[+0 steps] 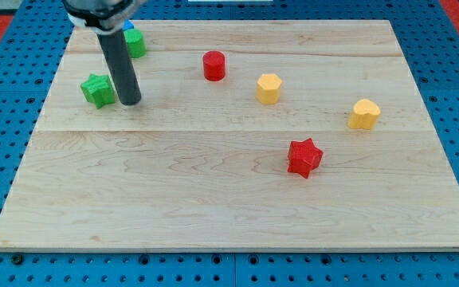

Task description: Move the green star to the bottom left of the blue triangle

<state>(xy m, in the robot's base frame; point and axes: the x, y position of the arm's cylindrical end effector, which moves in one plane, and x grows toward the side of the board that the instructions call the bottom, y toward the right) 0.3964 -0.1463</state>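
Beside green star [98, 89], view's right: my tip [130, 102].

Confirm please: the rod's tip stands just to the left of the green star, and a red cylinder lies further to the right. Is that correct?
Not quite. The camera view shows my tip just to the right of the green star, not to its left. The red cylinder does lie further to the right.

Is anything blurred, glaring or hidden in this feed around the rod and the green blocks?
Camera view: sharp and evenly lit, soft shadows, no glare. My tip sits just right of the green star. The rod partly covers another green block and a blue block at the top, whose shape cannot be told.
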